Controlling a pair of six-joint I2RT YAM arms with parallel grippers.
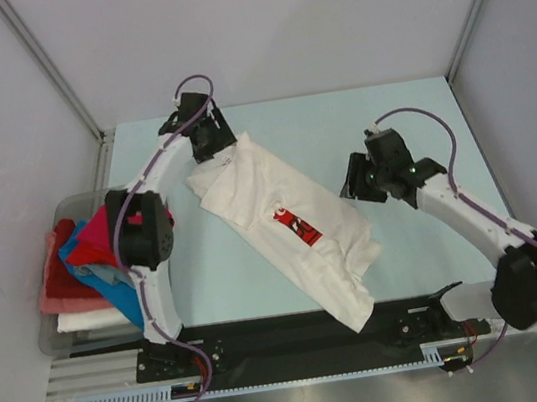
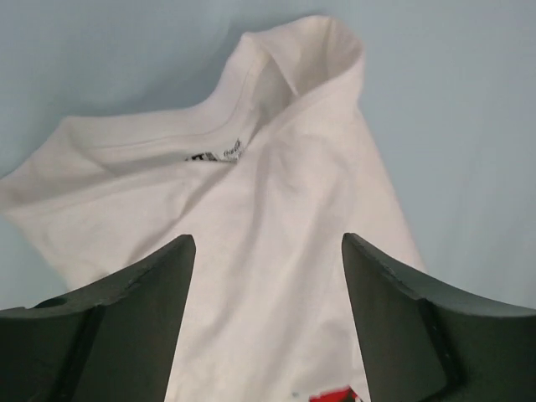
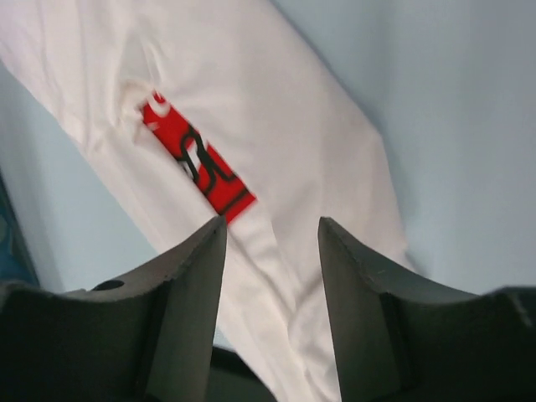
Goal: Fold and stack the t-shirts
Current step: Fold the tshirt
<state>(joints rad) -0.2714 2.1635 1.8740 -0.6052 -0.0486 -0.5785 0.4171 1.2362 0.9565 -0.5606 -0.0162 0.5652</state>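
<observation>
A white t-shirt [image 1: 248,199] with a red rectangular print [image 1: 298,227] lies on the table as a long diagonal strip, collar end at the far left, hem toward the near edge. My left gripper [image 1: 213,147] hovers at the collar end, open; the collar [image 2: 209,142] and label show beyond its fingers [image 2: 167,285], and nothing is held. To the right of the shirt's middle, my right gripper [image 1: 354,180] is open above the white t-shirt [image 3: 318,142], close to the red print [image 3: 197,163]. More t-shirts, magenta-red [image 1: 92,237], blue [image 1: 98,275], pink [image 1: 58,283] and white [image 1: 82,320], are heaped at the left.
The heap sits in a clear grey plastic bin [image 1: 72,202] off the table's left edge, partly behind the left arm's elbow [image 1: 141,230]. The pale blue table [image 1: 407,110] is bounded by walls at the back and sides. A black rail [image 1: 289,334] runs along the near edge.
</observation>
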